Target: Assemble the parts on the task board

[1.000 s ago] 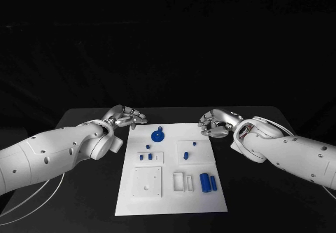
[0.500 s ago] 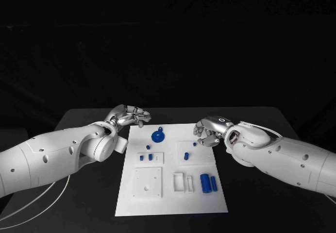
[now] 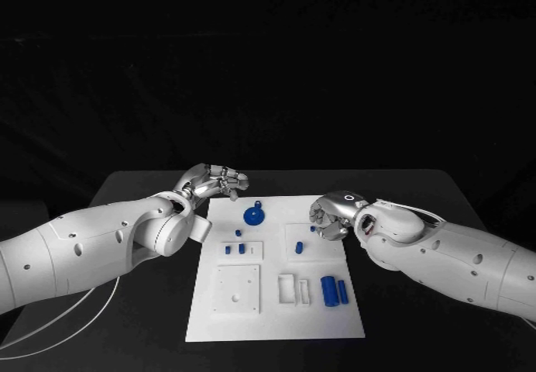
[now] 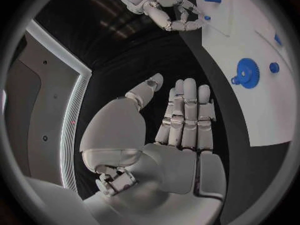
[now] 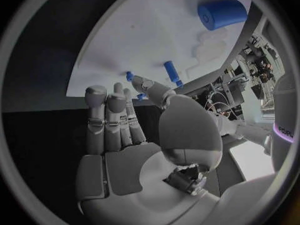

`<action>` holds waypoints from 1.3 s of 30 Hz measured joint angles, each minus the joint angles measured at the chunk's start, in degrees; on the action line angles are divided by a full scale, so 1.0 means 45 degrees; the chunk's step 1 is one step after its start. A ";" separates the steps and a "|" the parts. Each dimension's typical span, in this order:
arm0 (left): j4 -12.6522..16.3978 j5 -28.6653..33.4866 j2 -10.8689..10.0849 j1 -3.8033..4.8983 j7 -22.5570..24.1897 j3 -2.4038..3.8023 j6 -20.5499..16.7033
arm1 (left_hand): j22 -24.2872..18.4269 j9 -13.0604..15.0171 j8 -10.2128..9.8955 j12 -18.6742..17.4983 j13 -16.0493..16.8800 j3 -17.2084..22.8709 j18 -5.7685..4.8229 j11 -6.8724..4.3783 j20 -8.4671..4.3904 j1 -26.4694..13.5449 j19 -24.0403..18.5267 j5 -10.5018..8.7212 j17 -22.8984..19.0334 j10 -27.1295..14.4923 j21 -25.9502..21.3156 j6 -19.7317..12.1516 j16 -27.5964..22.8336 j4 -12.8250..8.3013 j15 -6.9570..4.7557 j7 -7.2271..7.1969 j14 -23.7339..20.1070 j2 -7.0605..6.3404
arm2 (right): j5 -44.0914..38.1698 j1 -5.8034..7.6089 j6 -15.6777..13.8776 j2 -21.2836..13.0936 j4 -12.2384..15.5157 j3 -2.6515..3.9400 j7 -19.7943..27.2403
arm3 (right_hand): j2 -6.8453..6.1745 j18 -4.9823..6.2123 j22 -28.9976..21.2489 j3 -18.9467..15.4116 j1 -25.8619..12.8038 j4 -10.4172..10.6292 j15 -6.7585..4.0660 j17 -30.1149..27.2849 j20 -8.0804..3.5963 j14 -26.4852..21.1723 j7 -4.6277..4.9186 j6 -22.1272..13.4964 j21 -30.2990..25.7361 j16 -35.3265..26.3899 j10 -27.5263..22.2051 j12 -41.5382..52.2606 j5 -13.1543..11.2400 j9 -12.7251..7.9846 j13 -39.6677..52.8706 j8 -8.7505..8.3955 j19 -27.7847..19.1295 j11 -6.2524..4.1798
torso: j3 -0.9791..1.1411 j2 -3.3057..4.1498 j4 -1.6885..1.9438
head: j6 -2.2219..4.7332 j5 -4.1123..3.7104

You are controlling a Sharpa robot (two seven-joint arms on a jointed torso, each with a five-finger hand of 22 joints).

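The white task board (image 3: 273,318) lies in the middle of the black table. On it are a blue gear (image 3: 253,215) near the far edge, small blue pegs (image 3: 235,249) and a single peg (image 3: 298,247) on raised squares, and two blue cylinders (image 3: 333,291) at the right. My left hand (image 3: 218,182) hovers by the board's far left corner; its fingers (image 4: 185,117) are partly curled and hold nothing, with the gear (image 4: 248,73) off to their side. My right hand (image 3: 331,217) hangs over the board's far right edge, its fingers (image 5: 112,120) curled toward the thumb and empty.
A white plate with a hole (image 3: 235,289) and two upright white slot blocks (image 3: 293,288) sit on the board's near half. Bare black table (image 3: 134,310) lies to both sides of the board. The right hand (image 4: 156,2) appears across the board in the left wrist view.
My right hand has shifted a little and come lower over the board's far right edge and turned. My left hand has drifted slightly right toward the board's far corner.
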 measured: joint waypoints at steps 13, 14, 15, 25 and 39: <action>0.0028 0.0035 0.0044 0.0000 0.0104 -0.0001 0.0107 | 0.0001 -0.0023 0.0000 0.0000 -0.0065 0.0001 -0.0084 0.0065 0.0001 0.0000 0.0001 0.0051 0.0001 -0.0161 -0.0053 -0.0092 -0.0127 0.0001 0.0043 0.0002 -0.0043 0.0000 | -0.0308 -0.0122 0.0185 0.0319 -0.0313 -0.0043 -0.0115 | 0.0001 0.0001 0.0044 0.0323 0.0000 0.0111 -0.0006 -0.0002 0.0013 0.0008 -0.0076 0.0076 0.0000 0.0043 0.0229 -0.0123 -0.0151 0.0041 0.0001 -0.0001 0.0028 -0.0042 | 0.0013 0.0000 -0.0006 | -0.0050 0.0033; 0.0036 0.0035 0.0047 0.0000 0.0107 -0.0001 0.0112 | 0.0001 -0.0024 0.0000 0.0000 -0.0075 0.0000 -0.0085 0.0065 0.0002 0.0000 0.0001 0.0051 0.0001 -0.0161 -0.0053 -0.0092 -0.0148 0.0001 0.0043 0.0002 -0.0043 0.0000 | -0.0317 -0.0133 0.0187 0.0340 -0.0328 -0.0049 -0.0117 | -0.0010 0.0001 0.0044 0.0334 0.0011 0.0122 -0.0006 -0.0002 0.0010 0.0008 -0.0076 0.0076 0.0000 0.0043 0.0251 -0.0123 -0.0192 0.0044 0.0001 -0.0002 0.0031 -0.0021 | 0.0015 0.0000 -0.0004 | -0.0055 0.0035; 0.0043 0.0035 0.0050 0.0000 0.0110 -0.0001 0.0117 | 0.0001 -0.0024 0.0000 0.0000 -0.0076 0.0000 -0.0085 0.0065 0.0002 0.0000 0.0001 0.0051 0.0001 -0.0161 -0.0053 -0.0092 -0.0148 0.0001 0.0043 0.0002 -0.0043 0.0000 | -0.0326 -0.0142 0.0187 0.0357 -0.0342 -0.0050 -0.0121 | -0.0052 0.0001 0.0055 0.0334 0.0052 0.0122 -0.0019 -0.0003 -0.0010 0.0023 -0.0076 0.0076 0.0000 0.0043 0.0265 -0.0123 -0.0193 0.0045 0.0001 -0.0003 0.0054 -0.0008 | 0.0015 0.0000 -0.0001 | -0.0062 0.0037; 0.0053 0.0034 0.0059 0.0000 0.0115 -0.0001 0.0161 | 0.0014 -0.0023 0.0000 0.0000 -0.0089 0.0001 -0.0087 0.0064 0.0047 0.0000 -0.0043 0.0051 0.0013 -0.0161 -0.0052 -0.0092 -0.0147 0.0001 0.0043 0.0002 -0.0043 0.0000 | -0.0431 -0.0170 0.0176 0.0548 -0.0453 -0.0064 -0.0171 | -0.0051 -0.0059 0.0142 0.0919 0.0051 0.0173 -0.0044 -0.0004 -0.0031 0.0095 -0.0141 0.0283 0.0000 0.0042 0.0546 -0.0270 -0.1190 0.0113 0.0109 0.0075 0.0164 -0.0090 | 0.0010 0.0001 0.0000 | -0.0129 0.0065; 0.0095 0.0034 0.0063 0.0000 0.0112 -0.0001 0.0184 | 0.0013 -0.0022 0.0000 0.0000 -0.0088 0.0001 -0.0089 0.0062 0.0048 0.0000 -0.0043 0.0051 0.0024 -0.0162 -0.0100 -0.0092 -0.0148 0.0001 0.0043 0.0002 -0.0043 0.0000 | -0.0896 -0.0269 -0.0013 0.0754 -0.0574 -0.0064 -0.0472 | -0.0166 -0.0078 0.0362 0.1370 0.0168 0.0177 -0.0068 -0.0005 -0.0056 0.0007 -0.0330 0.0742 0.0000 0.0040 0.0703 -0.0421 -0.2476 0.0199 0.0456 0.0186 0.0129 -0.0127 | 0.0006 0.0000 -0.0009 | -0.0178 0.0077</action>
